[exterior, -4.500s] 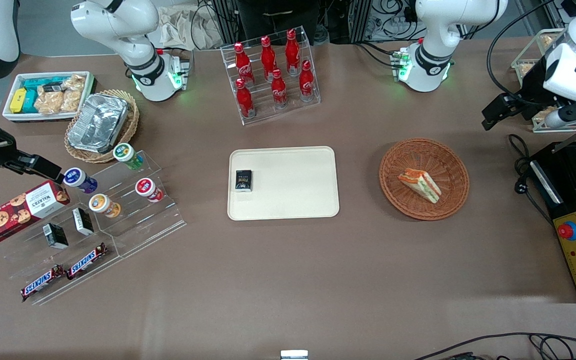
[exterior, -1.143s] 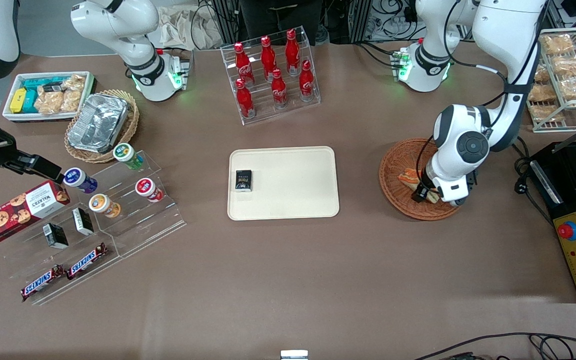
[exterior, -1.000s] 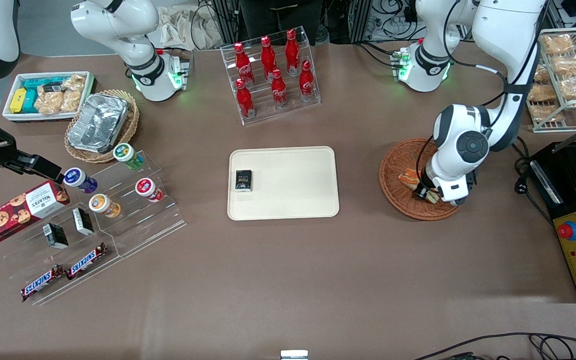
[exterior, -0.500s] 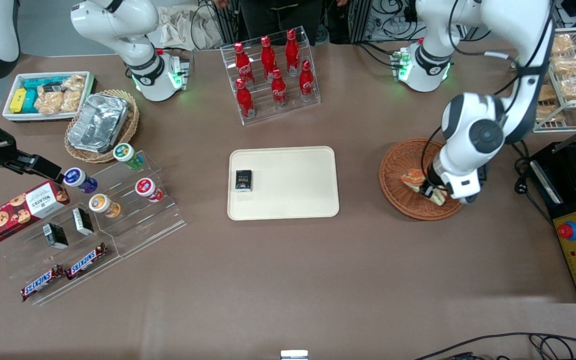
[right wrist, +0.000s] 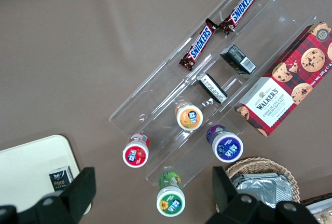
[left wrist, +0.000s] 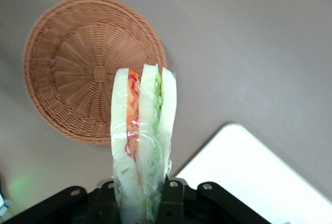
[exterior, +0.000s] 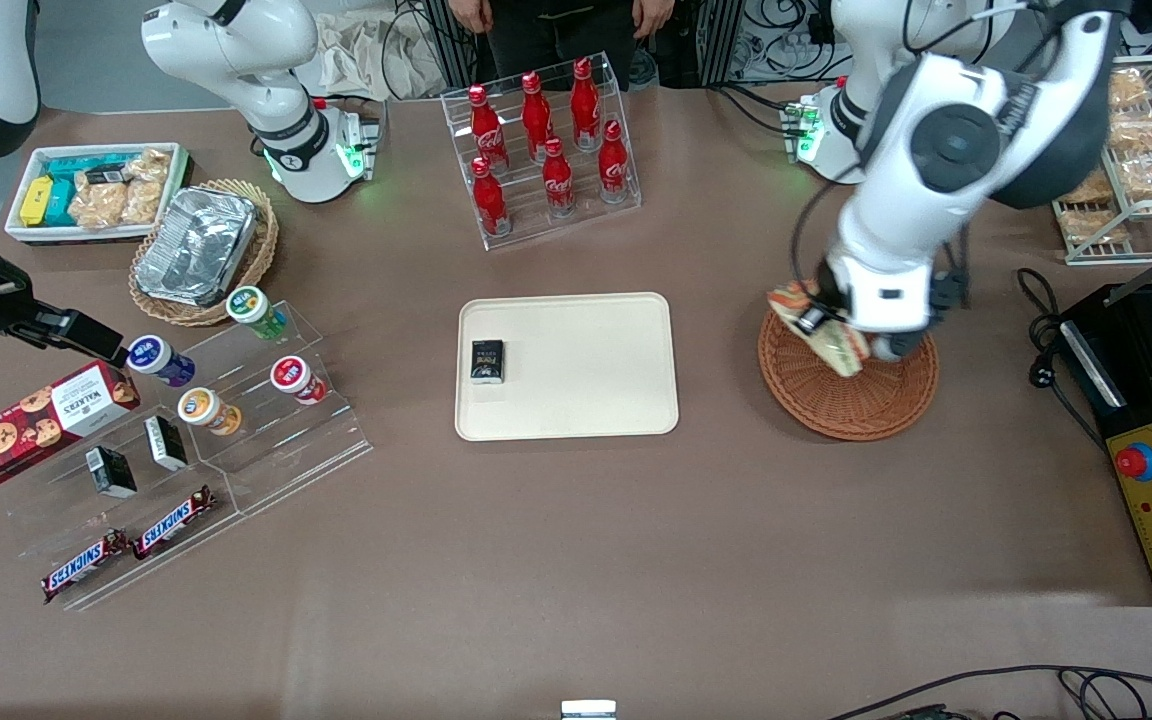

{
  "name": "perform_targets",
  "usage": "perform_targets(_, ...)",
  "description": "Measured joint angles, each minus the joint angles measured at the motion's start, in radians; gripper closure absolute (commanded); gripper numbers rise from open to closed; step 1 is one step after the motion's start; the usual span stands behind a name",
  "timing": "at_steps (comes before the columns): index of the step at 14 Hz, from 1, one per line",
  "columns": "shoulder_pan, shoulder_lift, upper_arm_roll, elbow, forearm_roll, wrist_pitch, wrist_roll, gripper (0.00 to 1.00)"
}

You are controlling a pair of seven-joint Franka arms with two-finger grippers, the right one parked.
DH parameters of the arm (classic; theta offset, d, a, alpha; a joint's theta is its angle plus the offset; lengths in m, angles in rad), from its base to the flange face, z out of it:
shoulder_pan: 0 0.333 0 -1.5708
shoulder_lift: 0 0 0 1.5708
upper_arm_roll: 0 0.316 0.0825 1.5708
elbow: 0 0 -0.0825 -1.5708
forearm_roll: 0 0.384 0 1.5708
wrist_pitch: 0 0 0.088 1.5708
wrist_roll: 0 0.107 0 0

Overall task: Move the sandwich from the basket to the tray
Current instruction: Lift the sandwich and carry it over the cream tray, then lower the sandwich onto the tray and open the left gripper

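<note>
A: Where's your gripper point(exterior: 821, 325)?

B: You've got it clamped on the sandwich point(exterior: 820, 329), lifted above the basket point(exterior: 848, 408), which holds nothing.

A: And the tray point(exterior: 576, 400)?

B: Well apart, toward the parked arm; a small black box point(exterior: 486, 361) lies on it.

Chocolate bars point(right wrist: 218, 27): two wrappers are reading "SNICKERS", lying well apart from the pincer point(exterior: 820, 330), toward the parked arm's end of the surface.
Cookie box point(right wrist: 284, 95): red tartan carton is showing "WALKERS", near the bars.
Red bottles point(exterior: 546, 150): white Coca-Cola script is showing, farther from the front camera than the pincer.
</note>
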Motion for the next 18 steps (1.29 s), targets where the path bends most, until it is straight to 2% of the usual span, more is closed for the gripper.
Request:
perform_targets(2, -0.001, 0.0, -0.05, 0.002, 0.0, 0.022, 0.024, 1.0)
perform_targets(4, -0.006, 0.004, -0.107, -0.005, 0.001, 0.117, 0.057, 1.0)
perform_targets(7, -0.082, 0.028, -0.145, -0.038, 0.028, 0.238, 0.064, 1.0)
perform_targets(13, -0.19, 0.18, -0.149, -0.143, 0.136, 0.499, 0.068, 1.0)
perform_targets(18, -0.194, 0.327, -0.14, -0.197, 0.298, 0.693, 0.075, 1.0)
